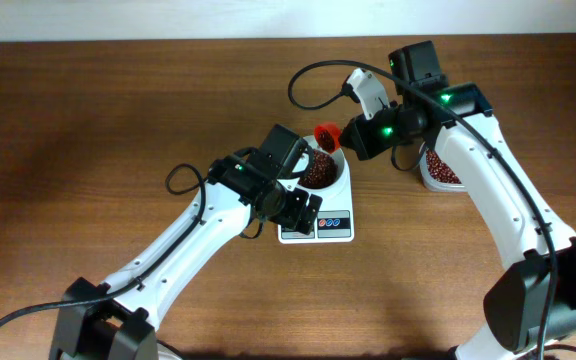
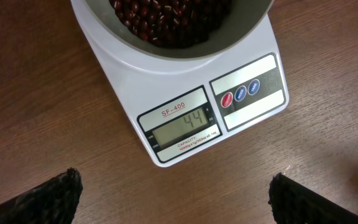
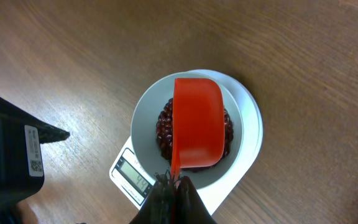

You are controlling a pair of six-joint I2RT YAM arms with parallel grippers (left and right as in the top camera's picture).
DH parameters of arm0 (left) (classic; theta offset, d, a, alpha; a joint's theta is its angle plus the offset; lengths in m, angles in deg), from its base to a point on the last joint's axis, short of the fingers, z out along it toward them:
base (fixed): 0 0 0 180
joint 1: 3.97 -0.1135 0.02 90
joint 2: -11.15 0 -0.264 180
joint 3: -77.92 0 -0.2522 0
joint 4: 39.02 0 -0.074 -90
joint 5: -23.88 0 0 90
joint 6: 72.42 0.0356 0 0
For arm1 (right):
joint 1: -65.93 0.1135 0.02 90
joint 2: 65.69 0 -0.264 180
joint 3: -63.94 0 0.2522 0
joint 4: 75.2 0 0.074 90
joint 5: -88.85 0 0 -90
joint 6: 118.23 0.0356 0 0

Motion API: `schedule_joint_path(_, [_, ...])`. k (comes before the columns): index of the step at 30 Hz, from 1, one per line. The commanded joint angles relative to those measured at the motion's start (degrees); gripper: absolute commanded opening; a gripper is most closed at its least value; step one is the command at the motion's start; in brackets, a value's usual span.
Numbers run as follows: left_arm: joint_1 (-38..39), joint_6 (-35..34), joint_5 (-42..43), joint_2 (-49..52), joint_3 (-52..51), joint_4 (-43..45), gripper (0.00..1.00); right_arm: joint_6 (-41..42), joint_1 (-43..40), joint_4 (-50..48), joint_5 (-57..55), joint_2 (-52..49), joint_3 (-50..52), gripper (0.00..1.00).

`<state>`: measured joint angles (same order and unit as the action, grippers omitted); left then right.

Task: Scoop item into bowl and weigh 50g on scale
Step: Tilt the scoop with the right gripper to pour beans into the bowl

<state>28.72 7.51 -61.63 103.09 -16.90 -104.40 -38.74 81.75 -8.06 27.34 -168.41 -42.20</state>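
Note:
The white scale (image 1: 320,222) stands mid-table with the white bowl (image 1: 334,180) on it, holding dark red beans (image 1: 318,172). In the left wrist view the scale's display (image 2: 185,126) reads 44, with red and blue buttons (image 2: 241,93) beside it. My right gripper (image 3: 174,183) is shut on the handle of a red scoop (image 3: 197,121), held tilted above the bowl (image 3: 146,118) and beans (image 3: 165,134). The scoop also shows in the overhead view (image 1: 327,135). My left gripper (image 2: 173,193) is open and empty, hovering over bare wood just in front of the scale.
A clear tub of beans (image 1: 440,170) stands right of the scale, partly hidden under my right arm. My left arm (image 1: 198,235) reaches in from the lower left, its wrist close to the scale's left side. A cable (image 1: 318,85) loops above the scale.

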Motion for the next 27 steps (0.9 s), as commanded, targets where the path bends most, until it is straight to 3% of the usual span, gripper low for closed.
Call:
schedule_joint_path(1, [0.17, 0.94, 0.02, 0.42, -0.02, -0.04, 0.99, -0.28, 0.31, 0.68, -0.04, 0.76, -1.22, 0.04])
schedule_joint_path(11, [0.17, 0.94, 0.02, 0.42, -0.02, -0.04, 0.99, -4.52, 0.37, 1.36, 4.96, 0.76, -1.22, 0.04])
schedule_joint_path(19, [0.17, 0.94, 0.02, 0.42, -0.02, -0.04, 0.99, -6.82, 1.18, 2.29, -2.67, 0.79, -1.22, 0.04])
schedule_joint_path(27, [0.17, 0.94, 0.02, 0.42, -0.02, -0.07, 0.99, -7.06, 1.81, 1.66, -2.19, 0.79, -1.29, 0.04])
